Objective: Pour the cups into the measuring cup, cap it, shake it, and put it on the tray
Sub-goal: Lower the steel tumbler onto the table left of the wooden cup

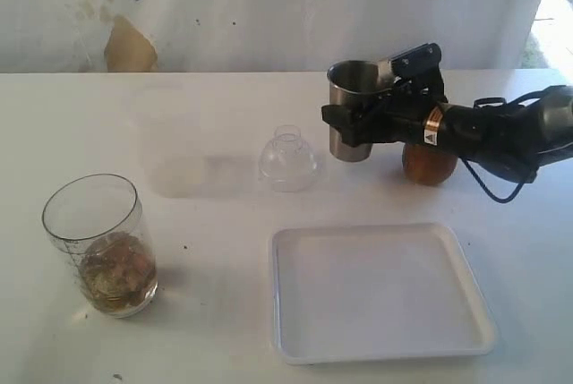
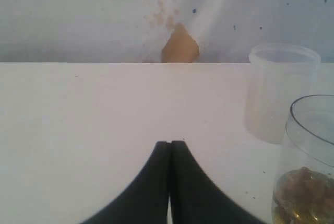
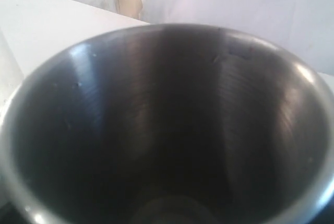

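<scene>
The stainless-steel tumbler [image 1: 351,111] is held upright just above the table at the back right, with my right gripper [image 1: 358,93] shut on it, one finger on each side. The right wrist view looks straight into the tumbler [image 3: 167,130], whose dark inside shows no contents. The brown wooden cup [image 1: 428,163] sits just behind my right arm, partly hidden. The clear measuring cup [image 1: 100,245] stands at the front left with brownish contents at its bottom, and its edge shows beside my left gripper [image 2: 170,143], which is shut and empty. The white tray [image 1: 380,341] lies at the front right.
A clear dome-shaped lid [image 1: 288,160] rests on the table between the tumbler and the measuring cup. A faint translucent plastic container [image 1: 179,142] stands at the back, also seen as a frosted tub [image 2: 279,91]. A white wall backs the table.
</scene>
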Controlling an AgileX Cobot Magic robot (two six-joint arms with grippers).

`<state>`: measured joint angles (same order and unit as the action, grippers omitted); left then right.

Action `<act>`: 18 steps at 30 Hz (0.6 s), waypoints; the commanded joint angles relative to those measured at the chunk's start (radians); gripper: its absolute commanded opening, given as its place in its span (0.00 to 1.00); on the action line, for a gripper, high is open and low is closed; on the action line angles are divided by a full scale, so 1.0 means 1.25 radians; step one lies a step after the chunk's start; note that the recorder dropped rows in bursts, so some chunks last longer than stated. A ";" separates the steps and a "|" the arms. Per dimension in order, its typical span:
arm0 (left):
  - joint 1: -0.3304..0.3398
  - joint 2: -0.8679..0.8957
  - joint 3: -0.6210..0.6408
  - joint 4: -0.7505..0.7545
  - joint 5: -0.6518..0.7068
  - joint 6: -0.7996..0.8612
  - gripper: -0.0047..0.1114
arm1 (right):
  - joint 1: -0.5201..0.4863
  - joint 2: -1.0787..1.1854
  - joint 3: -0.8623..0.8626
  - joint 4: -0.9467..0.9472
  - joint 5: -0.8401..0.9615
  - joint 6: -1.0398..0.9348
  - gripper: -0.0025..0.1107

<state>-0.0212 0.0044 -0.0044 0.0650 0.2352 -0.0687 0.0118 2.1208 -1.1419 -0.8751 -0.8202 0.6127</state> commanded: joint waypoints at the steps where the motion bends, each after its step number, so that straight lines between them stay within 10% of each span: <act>1: -0.001 -0.003 0.004 0.000 -0.001 -0.002 0.04 | -0.001 0.010 0.003 0.008 -0.060 -0.022 0.02; 18: -0.001 -0.003 0.004 0.000 -0.001 -0.002 0.04 | -0.001 0.044 0.003 0.002 -0.050 -0.081 0.02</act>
<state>-0.0212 0.0044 -0.0044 0.0650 0.2352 -0.0687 0.0118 2.1789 -1.1419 -0.8771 -0.8416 0.5383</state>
